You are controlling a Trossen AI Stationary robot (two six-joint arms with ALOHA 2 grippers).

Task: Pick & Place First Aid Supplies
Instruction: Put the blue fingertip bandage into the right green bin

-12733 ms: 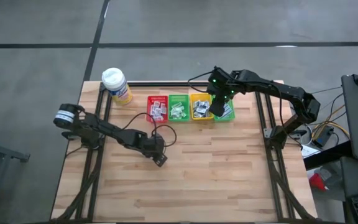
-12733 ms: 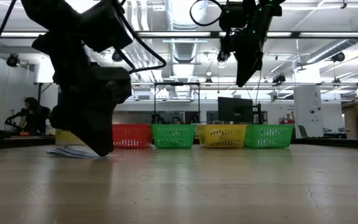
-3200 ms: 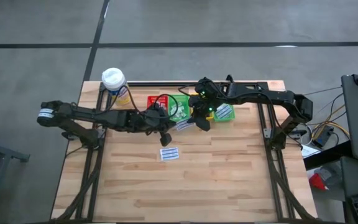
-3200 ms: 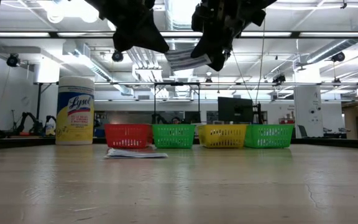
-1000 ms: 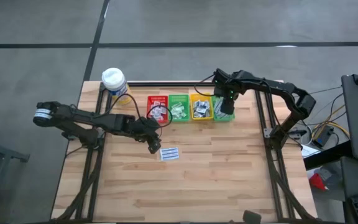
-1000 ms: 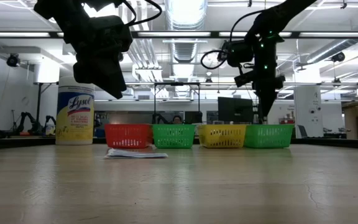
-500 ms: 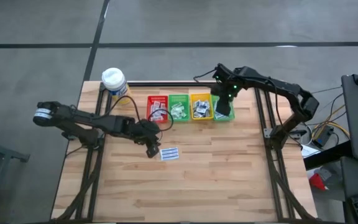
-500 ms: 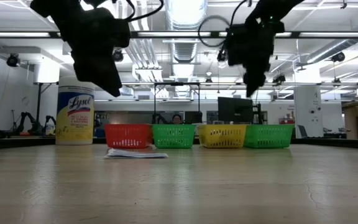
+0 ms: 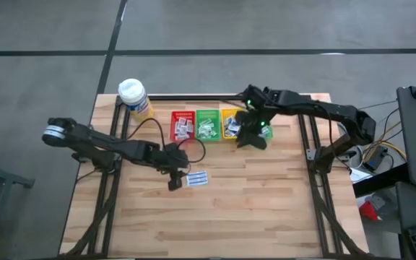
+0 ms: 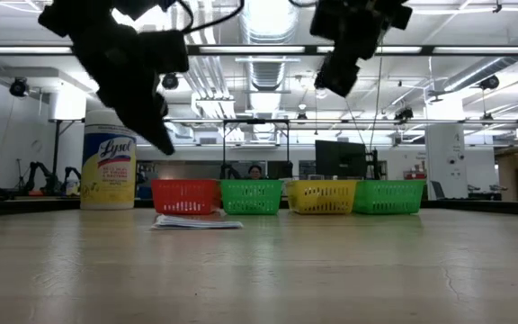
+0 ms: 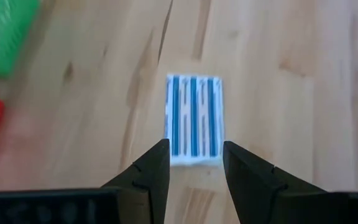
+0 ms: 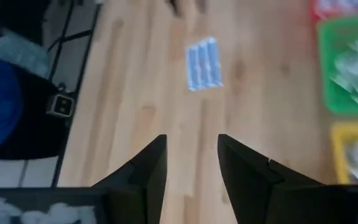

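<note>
Left gripper (image 11: 194,163) raised clear of flat striped packet (image 11: 194,119).

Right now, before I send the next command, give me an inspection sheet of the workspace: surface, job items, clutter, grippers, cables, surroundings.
Surface: wooden table, mostly bare boards.
Job's things: one blue-striped packet lies flat on the table, apart from the bins; more packets fill the red bin, green bin and yellow bin; a further green bin stands at the row's right end.
Clutter: Lysol canister at the table's far left corner.
Grippers: left gripper open, hovering just short of the striped packet; right gripper open and empty, raised in front of the bins.
Cables: black cable loops by the left wrist.
Surroundings: grey floor, a person seated far behind the bins.
</note>
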